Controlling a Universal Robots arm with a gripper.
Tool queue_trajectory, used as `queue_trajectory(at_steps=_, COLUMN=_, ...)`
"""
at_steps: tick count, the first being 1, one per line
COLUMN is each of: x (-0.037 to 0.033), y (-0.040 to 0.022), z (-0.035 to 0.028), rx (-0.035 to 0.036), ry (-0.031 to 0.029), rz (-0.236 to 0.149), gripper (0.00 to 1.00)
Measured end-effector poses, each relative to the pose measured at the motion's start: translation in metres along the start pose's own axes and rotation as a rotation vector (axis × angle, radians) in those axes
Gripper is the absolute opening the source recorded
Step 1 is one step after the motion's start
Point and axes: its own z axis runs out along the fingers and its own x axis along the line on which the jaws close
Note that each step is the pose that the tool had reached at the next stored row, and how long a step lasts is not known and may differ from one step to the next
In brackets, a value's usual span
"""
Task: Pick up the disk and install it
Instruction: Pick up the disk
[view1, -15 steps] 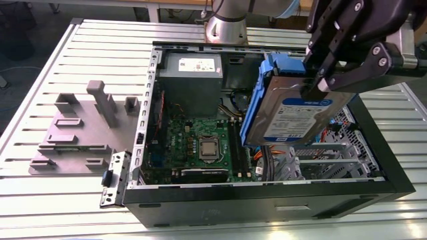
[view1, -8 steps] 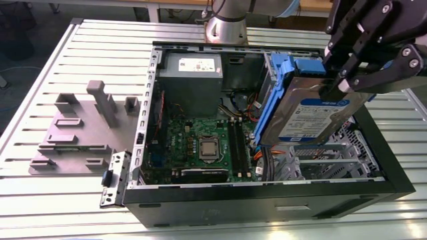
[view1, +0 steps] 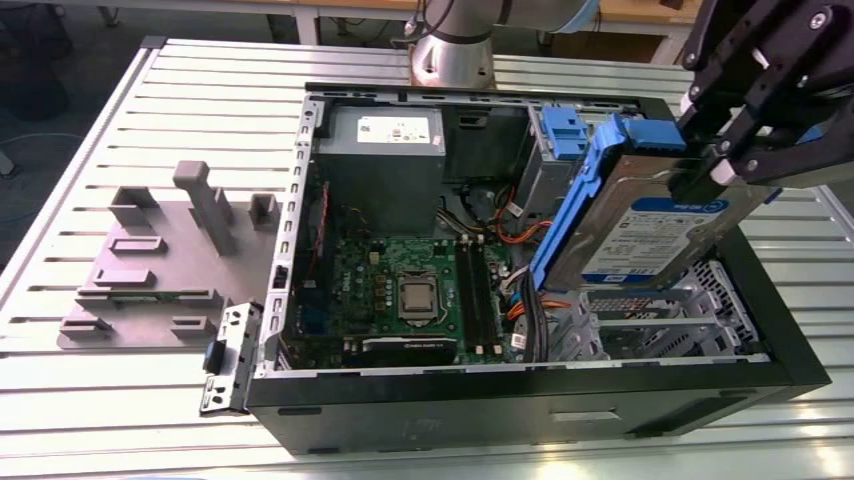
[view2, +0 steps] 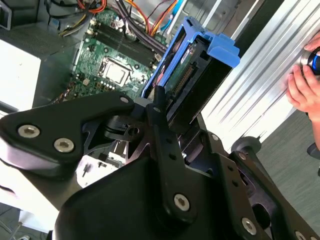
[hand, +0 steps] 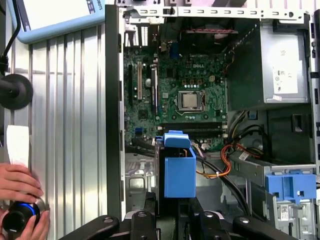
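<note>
disks: one. The disk (view1: 641, 225) is hanging tilted over the open computer case (view1: 534, 395), at the exterior view's right
gripper: one gripper (view1: 710, 175), its fingers (view2: 160, 117) pinching the disk's upper end
blue carriers: two. One is framing the disk, and a second carrier (hand: 290, 187) is sitting in the case
hidden: the gripper is covering part of the disk's label; a person's hand (hand: 20, 187) is running off the frame edge
labels: white-and-blue on the disk, a white sticker on the power-supply box (view1: 380, 150); can't make out the writing
</note>
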Motion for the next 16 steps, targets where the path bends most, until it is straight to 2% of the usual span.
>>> queue_trajectory(at_steps=6, x=0.0003, y=-0.0044, z=-0.0002, rx=0.0, ry=-0.0001, rz=0.0, gripper=0.35)
queue_trajectory(at_steps=13, x=0.0058, y=-0.0119, z=-0.0006, rx=0.0001, ry=-0.0001, rz=0.001, gripper=0.35)
queue_trajectory(at_steps=16, x=0.0059, y=-0.0146, z=0.0006, rx=0.0002, ry=0.0, rz=0.003, gripper=0.35)
